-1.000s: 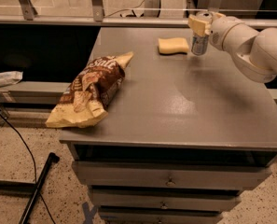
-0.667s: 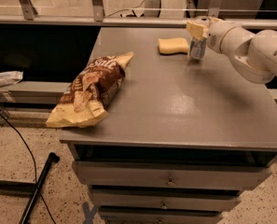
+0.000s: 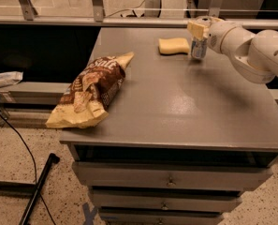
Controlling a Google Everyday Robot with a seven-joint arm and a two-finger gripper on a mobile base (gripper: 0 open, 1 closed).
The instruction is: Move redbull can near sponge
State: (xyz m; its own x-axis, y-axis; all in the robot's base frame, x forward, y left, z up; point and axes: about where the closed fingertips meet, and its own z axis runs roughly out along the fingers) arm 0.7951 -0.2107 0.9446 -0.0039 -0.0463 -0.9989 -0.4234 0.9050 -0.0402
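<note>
The redbull can [image 3: 199,49], slim and silver with blue patches, stands upright at the back right of the grey table [image 3: 176,102]. The pale yellow sponge [image 3: 173,45] lies just left of it, a small gap between them. My gripper [image 3: 198,31] comes in from the right on a white arm and sits over the can's top, its cream fingers around the upper part of the can. The can's base looks to be on or just above the table.
A brown-and-cream chip bag [image 3: 89,93] lies at the table's left front, overhanging the edge. Drawers sit below the tabletop. A metal rail runs behind the table. Black cables and a stand leg lie on the floor at left.
The gripper and the can have shifted a little downward. The sponge and chip bag have not moved.
</note>
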